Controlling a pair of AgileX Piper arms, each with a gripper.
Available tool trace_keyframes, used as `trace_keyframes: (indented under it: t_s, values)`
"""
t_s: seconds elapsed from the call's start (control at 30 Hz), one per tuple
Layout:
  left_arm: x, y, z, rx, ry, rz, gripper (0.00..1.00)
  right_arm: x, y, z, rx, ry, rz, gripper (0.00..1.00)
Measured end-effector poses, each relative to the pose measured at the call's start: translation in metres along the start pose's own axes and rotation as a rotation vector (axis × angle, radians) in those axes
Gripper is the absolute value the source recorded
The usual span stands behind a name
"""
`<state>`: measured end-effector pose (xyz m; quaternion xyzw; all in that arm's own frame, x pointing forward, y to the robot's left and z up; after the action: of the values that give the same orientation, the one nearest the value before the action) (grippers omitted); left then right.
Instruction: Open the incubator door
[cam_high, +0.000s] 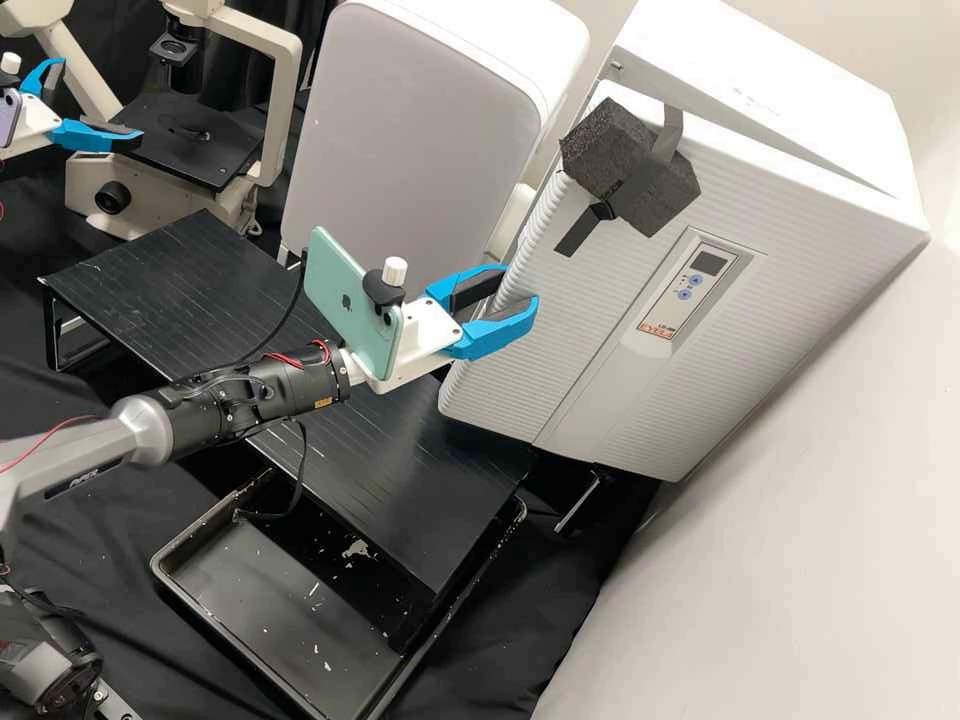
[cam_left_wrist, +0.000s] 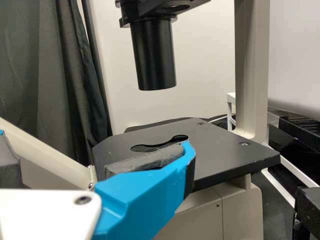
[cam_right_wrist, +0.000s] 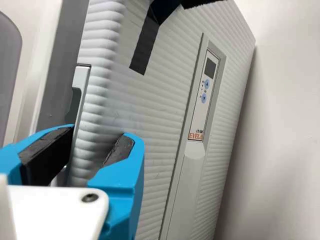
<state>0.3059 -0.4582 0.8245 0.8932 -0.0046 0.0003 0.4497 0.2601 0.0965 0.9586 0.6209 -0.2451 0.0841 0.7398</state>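
Note:
The white incubator (cam_high: 770, 90) stands at the right, its ribbed door (cam_high: 590, 320) facing the bench. At the door's left edge is my right gripper (cam_high: 518, 288), fingers apart. From the right wrist, this gripper (cam_right_wrist: 101, 135) has one finger beside the edge and the other before the ribbed face of the door (cam_right_wrist: 155, 110); contact cannot be told. A narrow wedge-shaped line runs between door top and body. Far off at upper left, my left gripper (cam_high: 98, 100) is open and empty by the microscope; its own wrist view shows this gripper (cam_left_wrist: 67, 162) before the stage.
A grey-faced white appliance (cam_high: 400, 140) stands close left of the incubator. Black foam blocks (cam_high: 630, 165) are strapped to the door's upper part. A black slatted platform (cam_high: 190, 290) lies below the right arm, above a black tray (cam_high: 300, 610). The microscope (cam_high: 285, 110) stands at the back left.

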Motion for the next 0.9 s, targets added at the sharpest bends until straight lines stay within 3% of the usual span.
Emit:
trace_keyframes:
  t_s: [0.13, 0.33, 0.43, 0.6, 0.63, 0.77, 0.9]
  values:
    - [0.000, 0.000, 0.000, 0.000, 0.000, 0.000, 1.00, -0.002, 0.003, -0.001, 0.009, 0.003, 0.001, 0.00]
    - [0.000, 0.000, 0.000, 0.000, 0.000, 0.000, 1.00, -0.007, 0.010, -0.002, 0.064, -0.013, -0.008, 0.00]
    - [0.000, 0.000, 0.000, 0.000, 0.000, 0.000, 1.00, -0.012, 0.017, -0.003, 0.146, -0.044, -0.030, 0.00]
    - [0.000, 0.000, 0.000, 0.000, 0.000, 0.000, 1.00, -0.023, 0.040, -0.009, 0.330, -0.129, -0.064, 0.00]
    - [0.000, 0.000, 0.000, 0.000, 0.000, 0.000, 1.00, -0.024, 0.043, -0.009, 0.353, -0.143, -0.065, 0.00]
    - [0.000, 0.000, 0.000, 0.000, 0.000, 0.000, 1.00, -0.031, 0.049, -0.007, 0.393, -0.175, -0.058, 0.00]
    - [0.000, 0.000, 0.000, 0.000, 0.000, 0.000, 1.00, -0.031, 0.051, -0.007, 0.372, -0.177, -0.052, 0.00]
